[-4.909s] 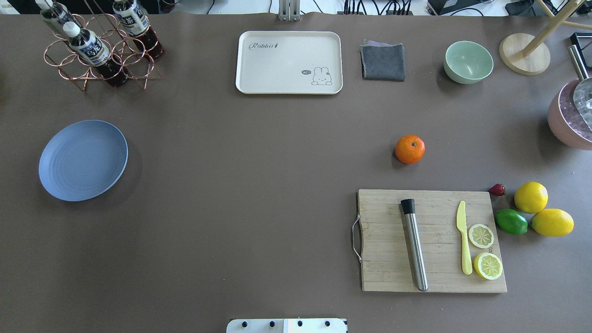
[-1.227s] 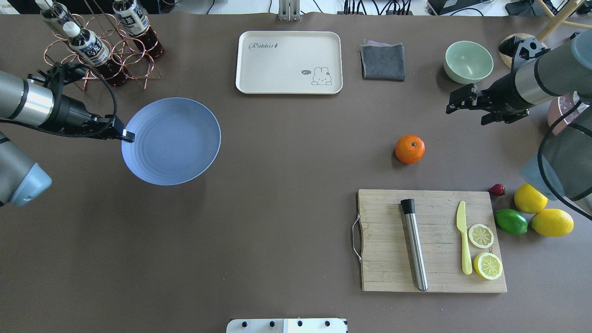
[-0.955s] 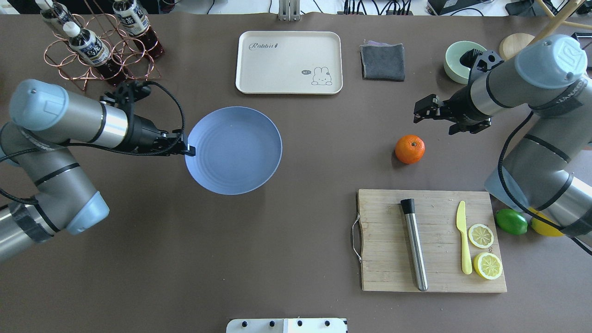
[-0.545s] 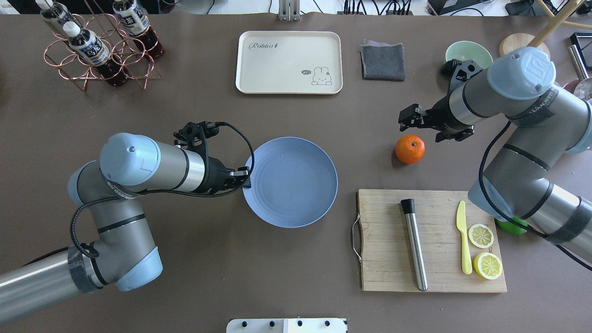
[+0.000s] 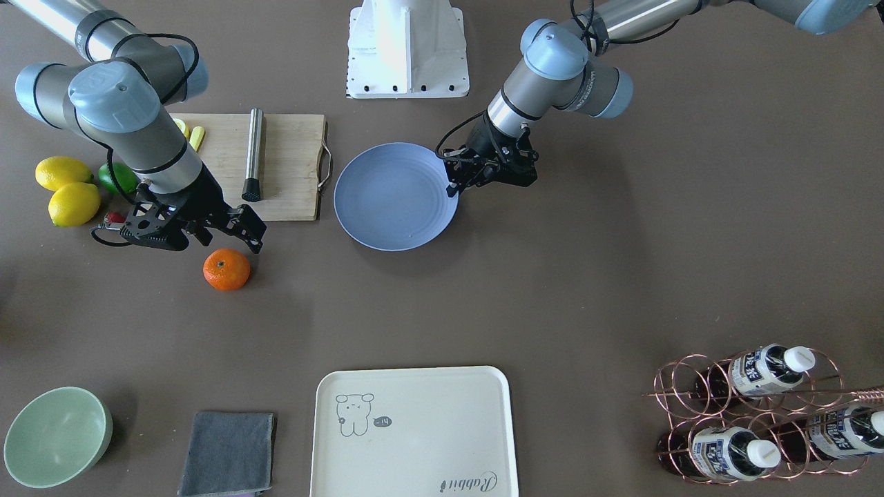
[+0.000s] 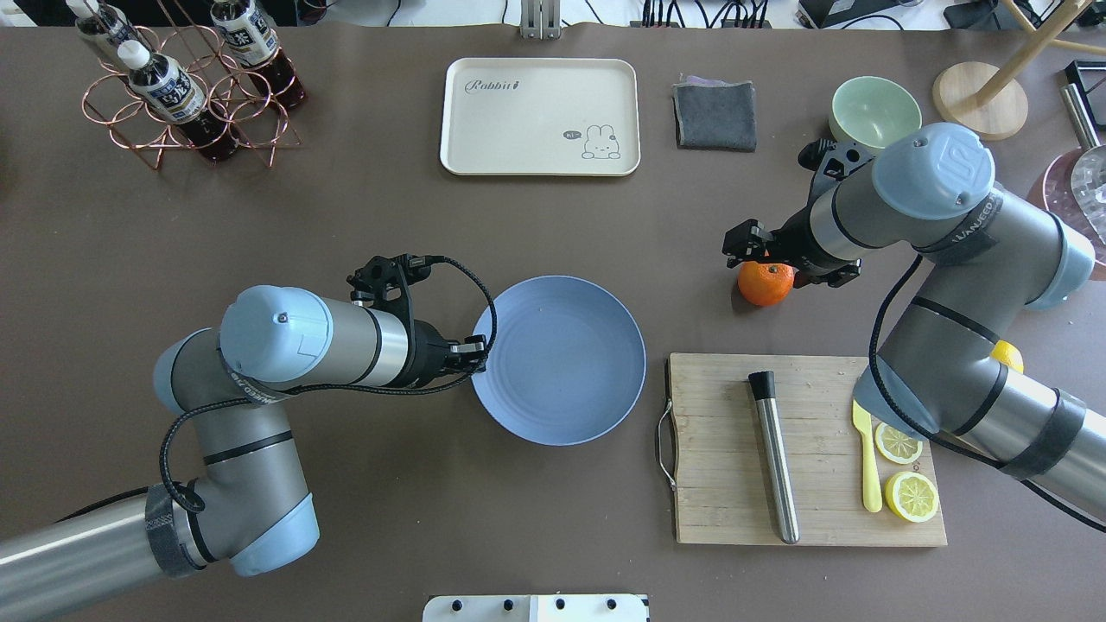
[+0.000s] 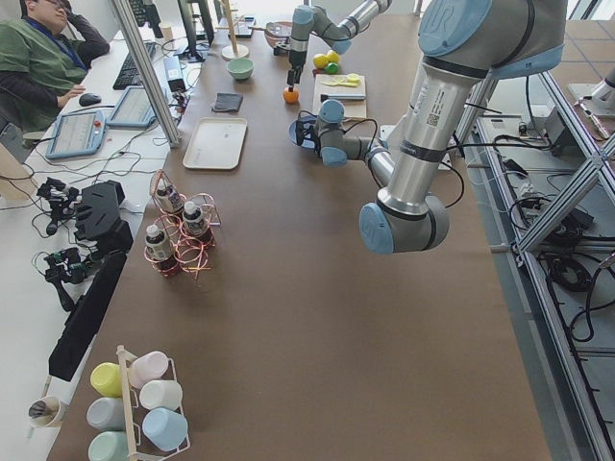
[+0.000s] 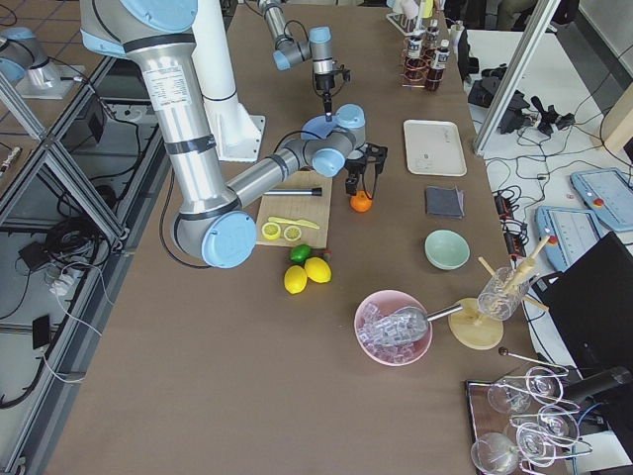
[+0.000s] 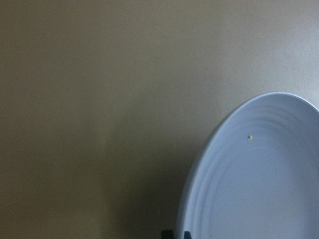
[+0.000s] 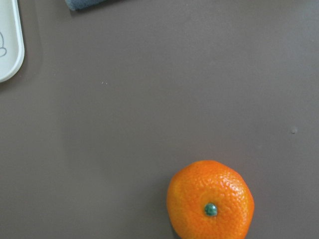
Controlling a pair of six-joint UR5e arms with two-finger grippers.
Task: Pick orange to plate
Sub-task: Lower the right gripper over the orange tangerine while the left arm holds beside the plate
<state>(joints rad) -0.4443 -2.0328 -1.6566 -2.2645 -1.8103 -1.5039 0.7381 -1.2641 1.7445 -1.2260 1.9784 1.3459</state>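
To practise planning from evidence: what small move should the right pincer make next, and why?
Probably lower the right pincer around the orange: it hangs open just above the fruit, not yet gripping it, while the left pincer holds the plate ready by its rim.

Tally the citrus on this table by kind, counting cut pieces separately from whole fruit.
Orange: 1
Whole lemons: 2
Lime: 1
Cut lemon pieces: 2
Total: 6

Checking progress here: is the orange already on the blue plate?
No, the orange sits on the bare table, well apart from the empty plate.
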